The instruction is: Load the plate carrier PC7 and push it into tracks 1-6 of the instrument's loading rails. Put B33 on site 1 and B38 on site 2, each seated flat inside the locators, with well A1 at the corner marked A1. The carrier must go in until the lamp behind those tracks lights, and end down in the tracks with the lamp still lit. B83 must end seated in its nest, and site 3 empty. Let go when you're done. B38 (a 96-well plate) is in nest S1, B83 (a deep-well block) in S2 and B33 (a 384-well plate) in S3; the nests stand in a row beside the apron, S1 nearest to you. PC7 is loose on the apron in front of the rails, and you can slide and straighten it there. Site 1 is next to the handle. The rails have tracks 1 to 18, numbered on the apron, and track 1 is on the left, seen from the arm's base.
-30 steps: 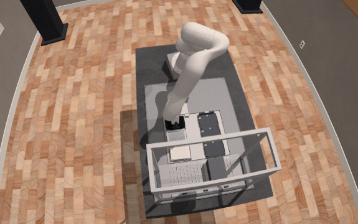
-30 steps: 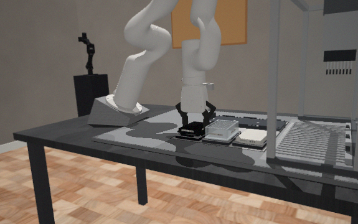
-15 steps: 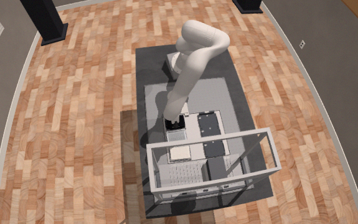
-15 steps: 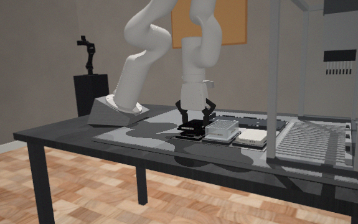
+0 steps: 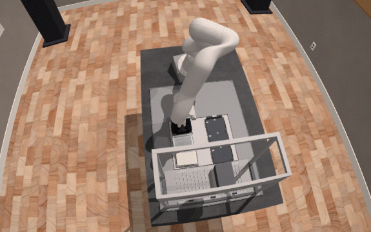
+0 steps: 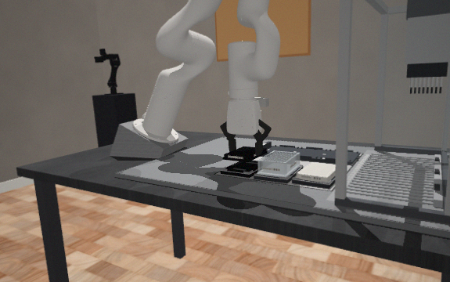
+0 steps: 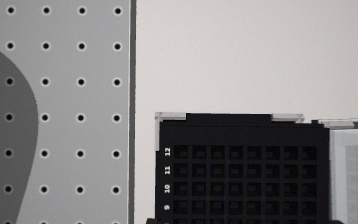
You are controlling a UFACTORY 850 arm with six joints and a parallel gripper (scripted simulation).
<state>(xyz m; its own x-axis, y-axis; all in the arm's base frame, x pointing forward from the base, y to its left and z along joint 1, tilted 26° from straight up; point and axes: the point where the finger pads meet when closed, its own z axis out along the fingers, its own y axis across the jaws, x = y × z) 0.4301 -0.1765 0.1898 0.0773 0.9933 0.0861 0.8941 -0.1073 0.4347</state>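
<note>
- The gripper is clamped on the black 96-well plate B38, one finger on either side, and the plate hangs level in the air.
- Directly under the jaws sits nest S1, vacated, with a clear gap between it and the plate's underside.
- Through the wrist camera, B38's dark well grid fills the lower frame, row numbers 9 to 12 down its left edge.
- Just beyond the jaws, next along the row, the deep-well block B83 stands in its nest.
- One nest farther out, the pale 384-well plate B33 lies low and flat.
- Off to the side of the jaws, across the apron, the dark carrier PC7 lies with bare sites.
- Farthest away, the ribbed loading rails sit inside the instrument frame.
</note>
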